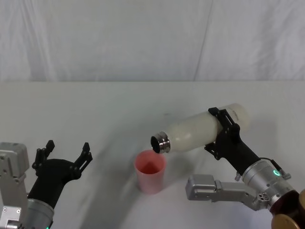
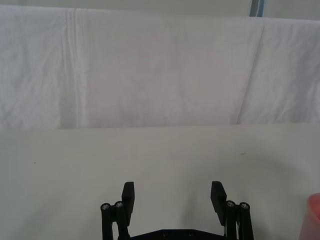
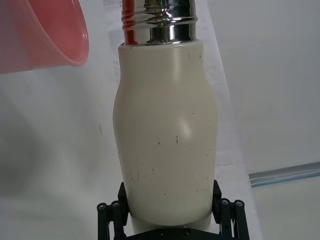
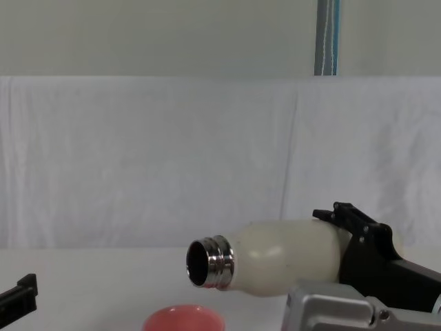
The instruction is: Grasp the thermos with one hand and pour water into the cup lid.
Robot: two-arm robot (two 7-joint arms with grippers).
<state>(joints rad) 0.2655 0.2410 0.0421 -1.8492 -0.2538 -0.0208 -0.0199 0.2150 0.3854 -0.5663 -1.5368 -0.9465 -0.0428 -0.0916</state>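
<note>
My right gripper: clamped on thermos, tilted, neck above cup lid; my left gripper: jaws apart, idle beside.

The thermos, cream-white with a shiny threaded steel neck, lies tipped nearly level above the surface, uncapped, its open mouth lowest and just over the cup lid's rim. The right claw grips its body near the base. The cup lid, salmon-pink and round, stands upright below the thermos mouth.
</note>
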